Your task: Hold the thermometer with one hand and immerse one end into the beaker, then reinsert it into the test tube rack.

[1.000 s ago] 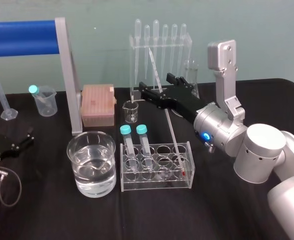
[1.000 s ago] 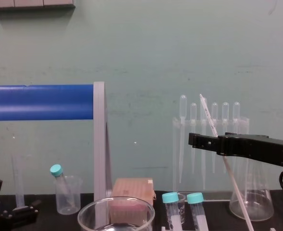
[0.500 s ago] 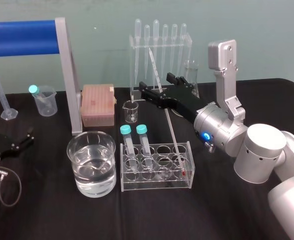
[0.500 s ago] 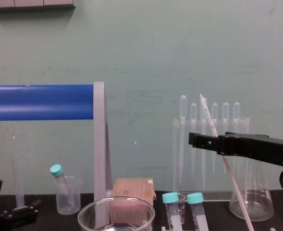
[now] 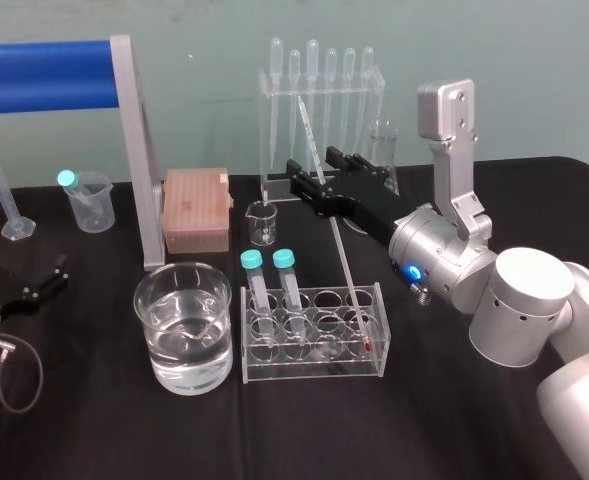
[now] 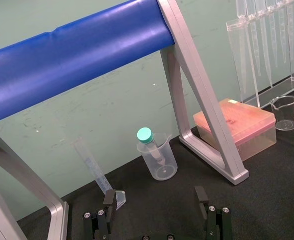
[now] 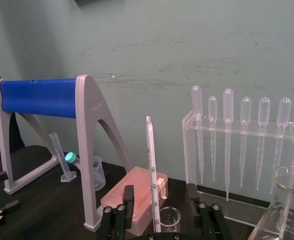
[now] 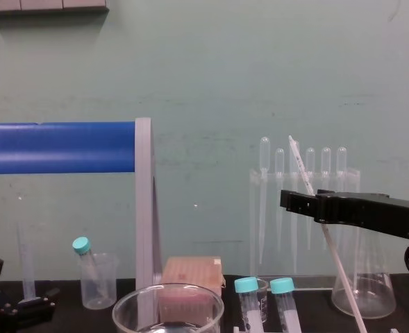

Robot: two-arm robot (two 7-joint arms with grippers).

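**Right gripper closing; thermometer standing in the rack**

From the chest camera I could not make out any gap at the right gripper (image 8: pixel 285 199). Its fingers overlapped into one black bar, and the view's lower edge cut off the foot of the thermometer (image 8: pixel 298 161). The right wrist camera settled it: the two fingers (image 7: pixel 128 196) stood spread, one on each side of the thermometer, neither touching it as far as I could see.

In the head view the thermometer leaned in the rightmost column of the rack (image 5: pixel 314 374), red tip down; I could not tell which row. The beaker (image 5: pixel 152 330) stood just left of the rack.

Compared with a second earlier, the right gripper had stayed in place and partly closed, and the thermometer had not moved. The left gripper (image 6: pixel 154 196) lay parked on the table (image 5: pixel 424 420) at far left, fingers spread.
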